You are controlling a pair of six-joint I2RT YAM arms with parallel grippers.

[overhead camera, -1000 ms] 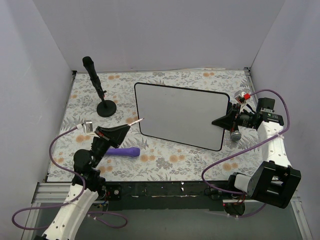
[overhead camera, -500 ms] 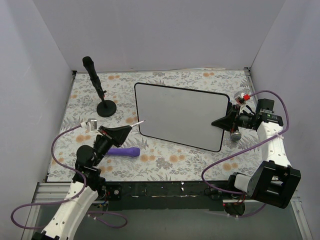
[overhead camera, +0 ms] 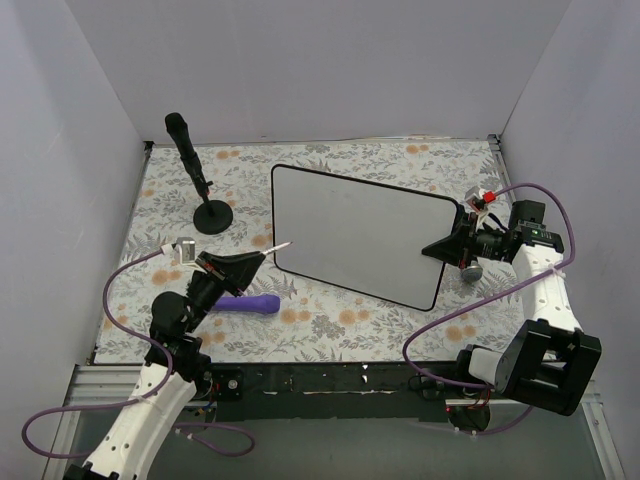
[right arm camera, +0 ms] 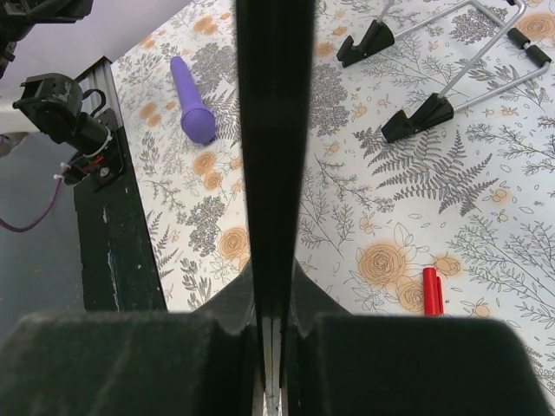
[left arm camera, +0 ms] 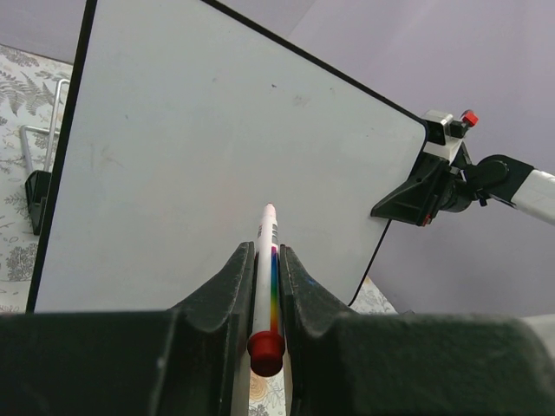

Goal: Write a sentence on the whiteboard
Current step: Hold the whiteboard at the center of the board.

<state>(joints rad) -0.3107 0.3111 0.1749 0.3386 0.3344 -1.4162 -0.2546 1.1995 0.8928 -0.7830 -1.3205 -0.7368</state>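
The whiteboard (overhead camera: pixel 355 232) stands tilted mid-table, and its glossy face (left arm camera: pixel 217 165) is plain white. The sentence is not in view. My left gripper (overhead camera: pixel 248 262) is shut on a white marker pen (left arm camera: pixel 264 260) with a red end and a rainbow stripe. Its tip (overhead camera: pixel 285 244) points at the board's lower left part; I cannot tell whether it touches. My right gripper (overhead camera: pixel 440 247) is shut on the board's right edge, which shows edge-on as a black band (right arm camera: pixel 276 130) between the jaws.
A purple cylinder (overhead camera: pixel 247 303) lies near the left gripper. A black stand with a tilted rod (overhead camera: pixel 205 200) is at the back left. A wire easel with black feet (right arm camera: pixel 408 123) rests on the floral cloth, and a red cap (right arm camera: pixel 429 290) lies beside it.
The right gripper has lowered the board's right edge slightly, turning the board a little. The left gripper with the marker has sunk slightly towards the near side.
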